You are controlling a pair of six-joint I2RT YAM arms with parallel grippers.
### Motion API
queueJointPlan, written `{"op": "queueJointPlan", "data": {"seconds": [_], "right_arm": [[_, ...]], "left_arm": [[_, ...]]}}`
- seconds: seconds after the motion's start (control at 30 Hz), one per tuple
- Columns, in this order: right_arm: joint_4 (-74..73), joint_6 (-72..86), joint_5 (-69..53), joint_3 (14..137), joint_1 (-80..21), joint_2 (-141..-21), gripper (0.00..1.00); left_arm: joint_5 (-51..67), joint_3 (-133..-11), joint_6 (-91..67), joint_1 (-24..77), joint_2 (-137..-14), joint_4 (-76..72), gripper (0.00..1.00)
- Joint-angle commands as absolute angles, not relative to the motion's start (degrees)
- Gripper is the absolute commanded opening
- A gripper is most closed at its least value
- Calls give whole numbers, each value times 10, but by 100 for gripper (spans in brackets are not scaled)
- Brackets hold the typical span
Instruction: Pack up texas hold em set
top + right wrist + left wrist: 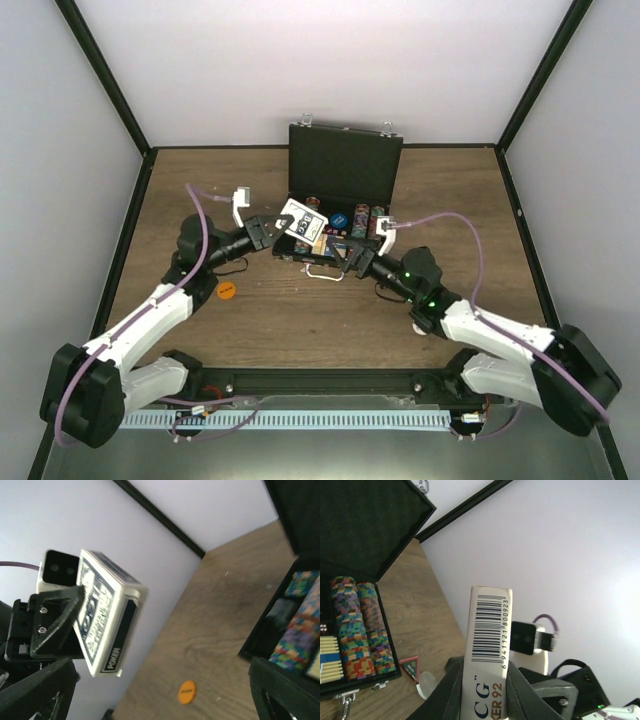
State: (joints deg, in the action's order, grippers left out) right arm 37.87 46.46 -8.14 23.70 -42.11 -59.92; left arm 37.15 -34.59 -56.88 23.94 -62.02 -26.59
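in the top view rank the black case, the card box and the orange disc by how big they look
1. black case
2. card box, held up in the left hand, so nearer the camera
3. orange disc

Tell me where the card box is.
The card box is left of centre in the top view, clamped in the left pincer, above the case's left end.

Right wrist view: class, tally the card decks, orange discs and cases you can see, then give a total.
Card deck: 1
Orange disc: 1
Case: 1
Total: 3
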Motion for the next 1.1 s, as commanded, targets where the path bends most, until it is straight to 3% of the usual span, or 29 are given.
{"op": "queueJointPlan", "data": {"seconds": [0.0, 0.37, 0.57, 0.97, 1.07], "right_arm": [[481, 581, -210, 284, -409, -661, 93], [565, 598, -256, 343, -409, -753, 73], [556, 604, -245, 361, -409, -772, 47], [563, 596, -224, 364, -409, -768, 18], [543, 583, -214, 366, -409, -758, 15]], "left_arm": [[366, -346, -577, 240, -601, -323, 12], [368, -343, -576, 240, -593, -322, 12], [375, -345, -582, 240, -597, -331, 12], [384, -340, -594, 240, -597, -340, 12], [386, -342, -584, 240, -597, -331, 28]]}}
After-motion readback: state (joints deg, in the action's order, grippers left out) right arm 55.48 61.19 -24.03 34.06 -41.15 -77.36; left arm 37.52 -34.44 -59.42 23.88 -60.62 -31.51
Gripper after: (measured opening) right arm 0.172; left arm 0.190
